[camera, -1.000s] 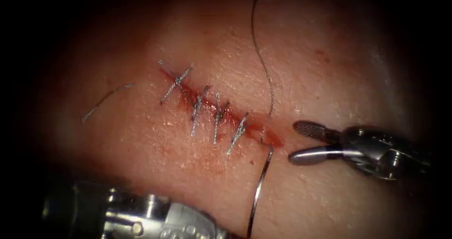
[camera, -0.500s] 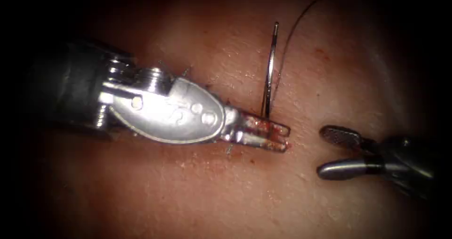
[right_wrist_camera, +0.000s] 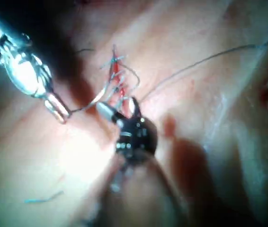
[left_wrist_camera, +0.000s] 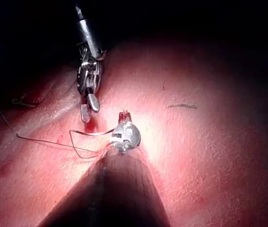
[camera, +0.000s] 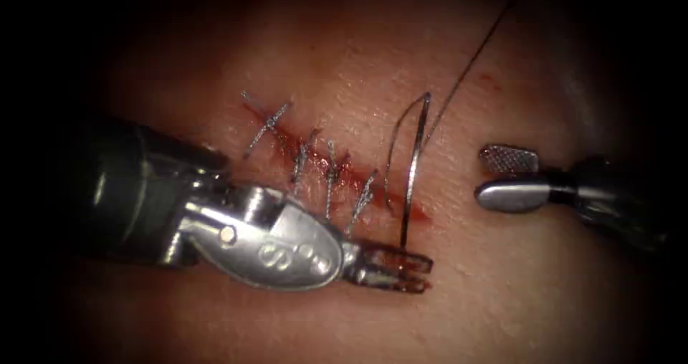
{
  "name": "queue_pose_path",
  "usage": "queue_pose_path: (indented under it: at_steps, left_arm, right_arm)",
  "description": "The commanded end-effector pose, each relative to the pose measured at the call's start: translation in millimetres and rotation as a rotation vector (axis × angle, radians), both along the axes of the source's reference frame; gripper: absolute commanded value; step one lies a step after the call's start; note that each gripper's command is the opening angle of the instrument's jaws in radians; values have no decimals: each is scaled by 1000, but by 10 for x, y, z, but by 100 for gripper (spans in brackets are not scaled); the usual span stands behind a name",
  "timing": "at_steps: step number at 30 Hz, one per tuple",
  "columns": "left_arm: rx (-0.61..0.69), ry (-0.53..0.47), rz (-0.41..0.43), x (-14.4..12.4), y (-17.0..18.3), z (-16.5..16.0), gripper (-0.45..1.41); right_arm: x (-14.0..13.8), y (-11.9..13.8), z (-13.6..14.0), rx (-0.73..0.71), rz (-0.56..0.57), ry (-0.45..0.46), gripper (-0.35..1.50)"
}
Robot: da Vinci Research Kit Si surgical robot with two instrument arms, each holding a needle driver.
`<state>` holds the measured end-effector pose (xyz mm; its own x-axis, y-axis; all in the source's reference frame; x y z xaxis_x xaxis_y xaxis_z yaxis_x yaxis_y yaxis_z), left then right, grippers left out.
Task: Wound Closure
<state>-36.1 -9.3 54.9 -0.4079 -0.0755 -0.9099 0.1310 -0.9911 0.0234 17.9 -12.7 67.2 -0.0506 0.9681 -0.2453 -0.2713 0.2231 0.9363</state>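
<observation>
The left pincer lies at about 7 o'clock of the cut's right-hand end, its red-smeared jaws pressed together on the lower end of the needle; the hold is near one end of the curve, although which end, point or swaged tail, cannot be told. The needle stands up from the jaws across the cut toward 12 o'clock, and appears clear of the tissue along its visible length; a grip at the end leaves nearly the whole curve free, which reads as a hold chosen for carrying or reorienting rather than for driving.

The thread leaves the needle's upper end in two parts; one strand runs taut toward 1 o'clock out of the lit field; the other drops as a narrow loop beside the needle to the cut's right-hand end.

The right pincer waits at 3 o'clock of the needle, well apart from it, with jaws spread and holding nothing; the stance suits a tool standing ready to receive.

Four finished stitches cross the cut to the left of the needle, with red fluid along the line between them; the needle's position at the unstitched right end is consistent with work proceeding left to right.

In the left wrist view the left pincer shows with the needle extending sideways from it, and the right pincer sits just beyond.
</observation>
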Motion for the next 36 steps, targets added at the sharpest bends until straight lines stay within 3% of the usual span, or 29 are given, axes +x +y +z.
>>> queue_pose_path:
  at_steps: [1, 16, 21, 23, 36]
  left_arm:
    - [-11, -1, 5, -8, -7, 8, -45]
    - [-84, -7, 34, -8, -15, 6, -45]
    - [-87, -5, 33, -9, -18, 8, -45]
    - [-93, -5, 35, -9, -18, 8, -45]
    - [-98, -2, 35, -10, -22, 14, -45]
  right_arm:
    - [17, -10, 9, -3, -14, 15, 101]
    - [51, -24, 37, 11, -43, 43, 98]
    - [51, -19, 34, 14, -35, 51, 93]
    - [51, -19, 33, 15, -31, 47, 74]
    - [56, -13, 22, 25, -22, 52, 63]
